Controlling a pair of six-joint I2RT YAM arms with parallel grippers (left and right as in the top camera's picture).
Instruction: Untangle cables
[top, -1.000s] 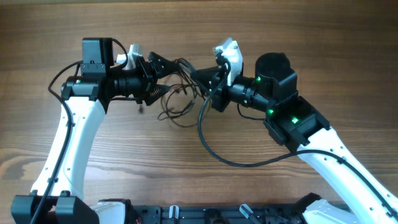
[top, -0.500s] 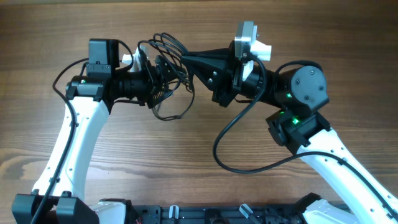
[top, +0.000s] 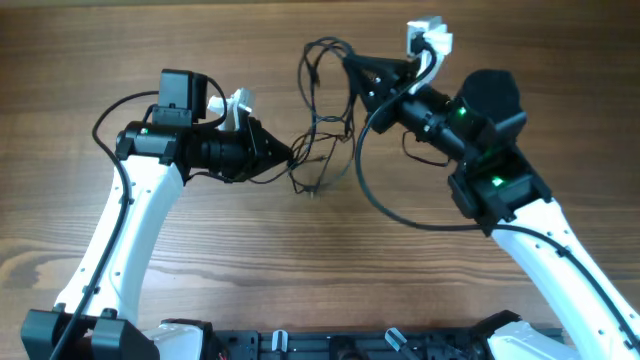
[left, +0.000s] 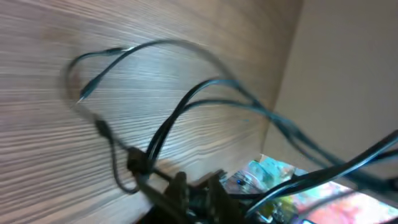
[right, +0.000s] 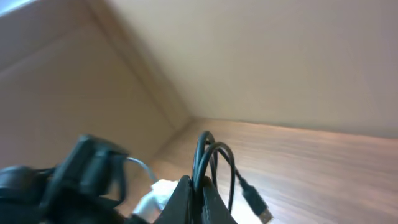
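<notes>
Your wooden table (top: 150, 40): light-brown grain, lengthwise streaks. Thin cables (top: 316, 150) hang between left end effector (top: 291, 156) and right end effector (top: 348, 61). Lowest loop, just beside left end effector, may rest on table; contact unclear.

the overhead camera looks straight down from high over the brown wooden table (top: 200, 40). both wrist cameras look close and low across it; all share the thin dark cables (top: 320, 140).

You are at a robotics lab workstation: a wood-grain table (top: 300, 270) carries a left arm (top: 120, 240) and a right arm (top: 560, 270), white with black joints, rising from a black rail (top: 330, 345) at its near edge. Green lights (top: 490, 182) glow on the right one, and plain beige panels (right: 280, 56) wall it in.
</notes>
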